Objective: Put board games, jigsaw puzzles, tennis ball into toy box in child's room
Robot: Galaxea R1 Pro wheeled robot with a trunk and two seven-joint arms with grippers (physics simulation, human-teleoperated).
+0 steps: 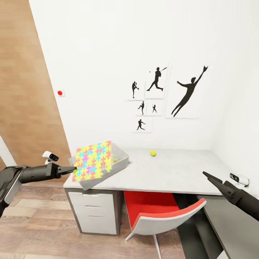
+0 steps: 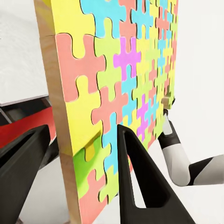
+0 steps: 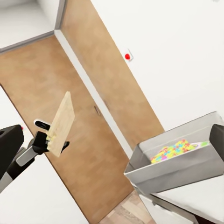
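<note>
Head view guy: left claw [image 1: 73,168] pinches a puzzle box [image 1: 92,160], held tilted over the bin [image 1: 120,166] at the desk [image 1: 172,172] end.

Reply: yep, ball [image 1: 153,153] sits on the desk. Right claw [image 1: 205,175] looks open, empty.

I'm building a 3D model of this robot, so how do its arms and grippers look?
Both arms are dark grey to black tubes. The left gripper and right gripper end in slim, pointed black fingers, wedge-shaped with hollow triangular cut-outs. A small white capsule-shaped camera pod with a black face sits near each wrist. The left forearm carries a white panel.
</note>
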